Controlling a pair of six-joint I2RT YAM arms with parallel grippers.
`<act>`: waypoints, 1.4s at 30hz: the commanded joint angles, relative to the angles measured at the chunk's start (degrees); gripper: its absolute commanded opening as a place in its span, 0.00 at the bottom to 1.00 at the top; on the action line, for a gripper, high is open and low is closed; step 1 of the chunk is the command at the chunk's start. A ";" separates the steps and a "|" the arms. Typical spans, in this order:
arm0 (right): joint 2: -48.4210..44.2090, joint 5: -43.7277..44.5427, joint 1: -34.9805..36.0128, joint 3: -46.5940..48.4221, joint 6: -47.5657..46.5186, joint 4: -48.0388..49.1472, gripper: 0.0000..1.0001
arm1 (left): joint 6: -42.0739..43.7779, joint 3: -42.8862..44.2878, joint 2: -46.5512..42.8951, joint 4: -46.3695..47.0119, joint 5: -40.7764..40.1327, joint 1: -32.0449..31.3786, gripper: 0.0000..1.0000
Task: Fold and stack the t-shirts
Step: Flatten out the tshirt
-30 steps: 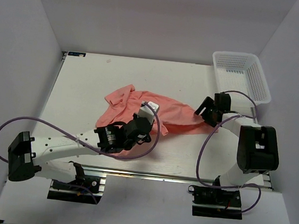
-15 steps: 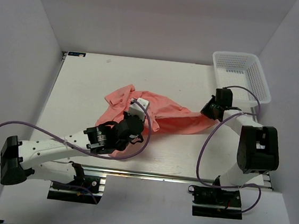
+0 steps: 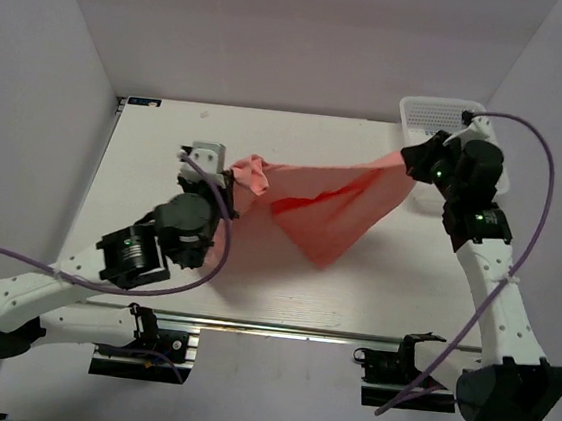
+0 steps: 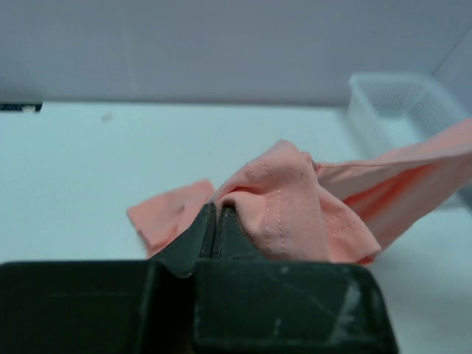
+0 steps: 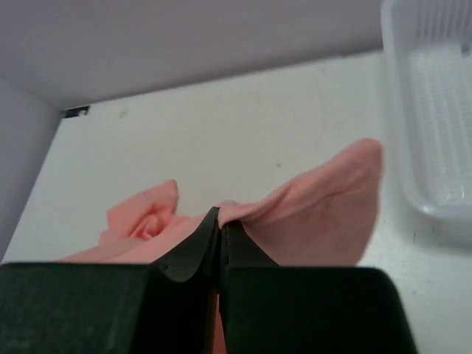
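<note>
A salmon-pink t-shirt (image 3: 327, 200) hangs stretched in the air between my two grippers, sagging to a point over the table. My left gripper (image 3: 232, 177) is shut on its left end, where a bunched stitched hem (image 4: 284, 206) bulges over the closed jaws (image 4: 217, 210). On the right, raised near the basket, my right gripper (image 3: 407, 161) is shut on the other end. In the right wrist view a pinched fold of t-shirt (image 5: 317, 206) rises from the closed right gripper (image 5: 220, 215).
A white plastic mesh basket (image 3: 484, 141) stands at the table's back right corner, just behind the right gripper, also the basket (image 5: 435, 110) in the right wrist view. The white table (image 3: 156, 157) ends at walls on three sides.
The right gripper closed on the shirt's right end. Both arms then lifted and drew apart, pulling the shirt off the table from a crumpled heap into a stretched span.
</note>
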 commanded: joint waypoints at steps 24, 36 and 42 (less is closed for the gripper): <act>-21.33 -10.61 -0.41 34.05 -16.12 -10.04 0.00 | 28.39 49.17 -4.49 -10.03 56.70 0.05 0.00; -19.85 -4.81 -0.33 20.54 -12.61 -4.52 0.00 | 39.42 32.62 -2.91 3.82 24.52 0.05 0.00; -15.80 -5.95 -0.24 3.66 -8.05 6.88 0.00 | 55.19 5.90 -4.49 34.32 8.71 0.05 0.00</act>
